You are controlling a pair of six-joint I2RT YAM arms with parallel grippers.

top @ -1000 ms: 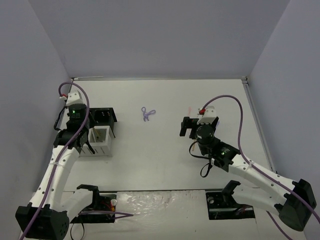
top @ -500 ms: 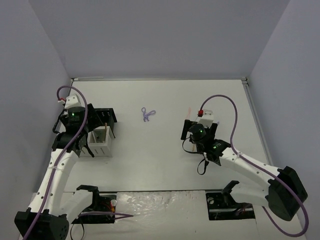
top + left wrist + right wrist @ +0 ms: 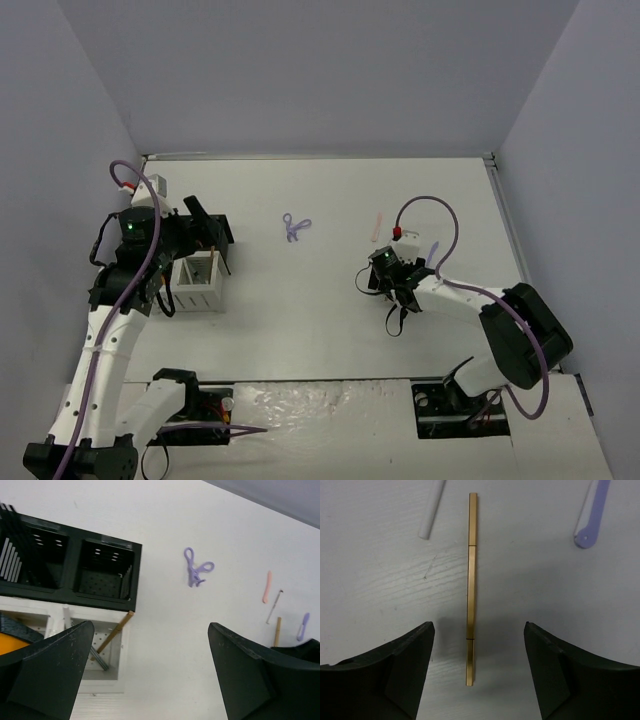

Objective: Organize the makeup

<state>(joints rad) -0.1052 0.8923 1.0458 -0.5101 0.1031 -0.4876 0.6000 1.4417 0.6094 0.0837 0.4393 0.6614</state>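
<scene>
The right hand (image 3: 476, 647) is held low over the bench (image 3: 380, 580), jaws parted on either side of a tan stick (image 3: 472, 580). The stick is not yet touched, and it is judged to be lined up for a pinch across its width. The left hand (image 3: 150, 680) is spread wide and empty above the organizer (image 3: 131, 587), where a second stick (image 3: 114, 634) is leaned in a white slot. Compared with a second ago, the left hand is now released and the right arm is dropped lower.
</scene>
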